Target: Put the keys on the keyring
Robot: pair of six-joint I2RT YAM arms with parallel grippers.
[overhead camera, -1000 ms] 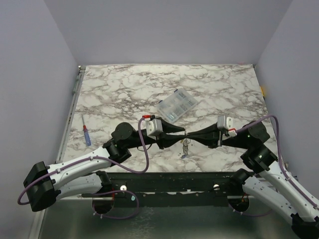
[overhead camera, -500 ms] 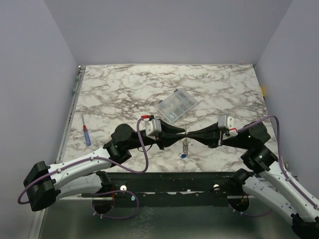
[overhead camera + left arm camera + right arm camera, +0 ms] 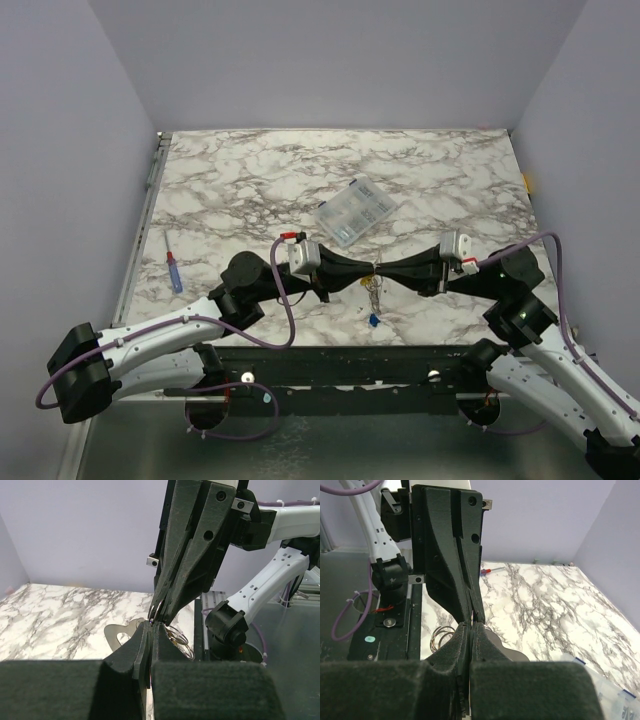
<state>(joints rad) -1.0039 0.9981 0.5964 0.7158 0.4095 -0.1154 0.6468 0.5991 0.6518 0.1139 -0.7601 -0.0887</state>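
My left gripper (image 3: 369,270) and right gripper (image 3: 383,271) meet tip to tip above the front middle of the marble table (image 3: 240,180). Both are shut on the keyring (image 3: 373,289), whose thin silvery loops hang just below the tips. The loops show in the left wrist view (image 3: 179,638) beside my shut left gripper (image 3: 151,626), and in the right wrist view (image 3: 439,638) beside my shut right gripper (image 3: 470,626). A flat silver tag (image 3: 119,630) hangs there too. The blue key (image 3: 374,320) is a small speck below the ring; whether it hangs or lies I cannot tell. The yellow key shows just below the tips.
A clear plastic compartment box (image 3: 357,210) lies just behind the grippers. A blue-handled, red-tipped screwdriver (image 3: 173,271) lies near the table's left edge. The black rail with the arm bases (image 3: 340,365) runs along the front edge.
The left gripper has shut while the tips stay together. The blue key now sits lower, nearer the front edge, with a gap below the ring.
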